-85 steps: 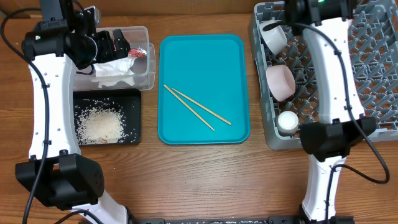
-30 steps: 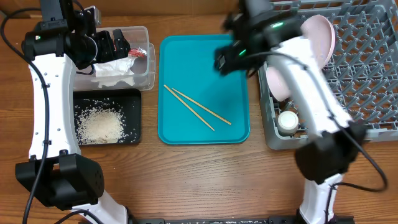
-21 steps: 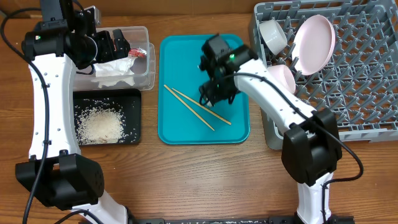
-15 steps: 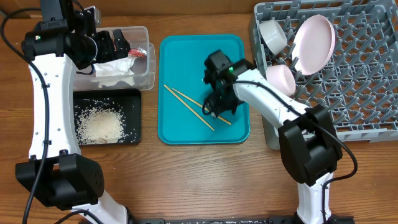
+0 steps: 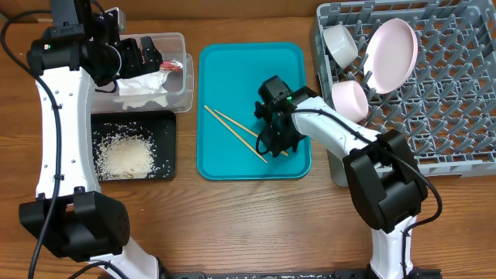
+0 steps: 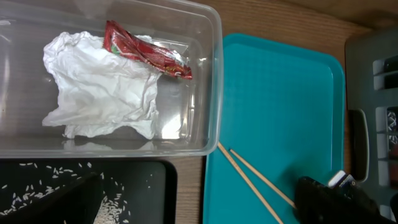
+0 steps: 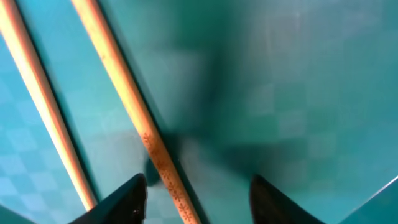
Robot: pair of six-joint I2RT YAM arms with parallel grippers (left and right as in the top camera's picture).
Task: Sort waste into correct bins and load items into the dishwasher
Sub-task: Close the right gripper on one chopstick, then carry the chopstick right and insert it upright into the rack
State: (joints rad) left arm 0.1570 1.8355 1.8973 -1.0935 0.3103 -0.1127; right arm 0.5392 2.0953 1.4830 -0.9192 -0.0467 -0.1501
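The trash looks sorted. The napkin (image 6: 106, 93) and the red wrapper (image 6: 146, 50) lie in the clear tub (image 6: 211, 81). The rice (image 5: 124, 155) sits in the black tray (image 5: 167, 167). A plate (image 5: 391, 54) and two bowls (image 5: 341, 43) stand in the grey dish rack (image 5: 465, 116). The chopsticks (image 5: 240, 132) lie side by side on the teal tray (image 5: 232, 77) on the counter (image 5: 256, 225). So I think the step now is picking up the chopsticks.

The right gripper (image 7: 199, 199) is low over one end of them. Its jaws are spread apart. One stick lies between them and the other lies just outside. Next, I think the jaws must go right down to the tray and squeeze shut, because the sticks are thin and flat.

Only the right wrist view shows the stick between the jaws. From above, the gripper hides that spot. Only the overhead view shows the whole rack.

The left gripper (image 5: 147, 54) hangs over the tub. Its jaws stand wide open.
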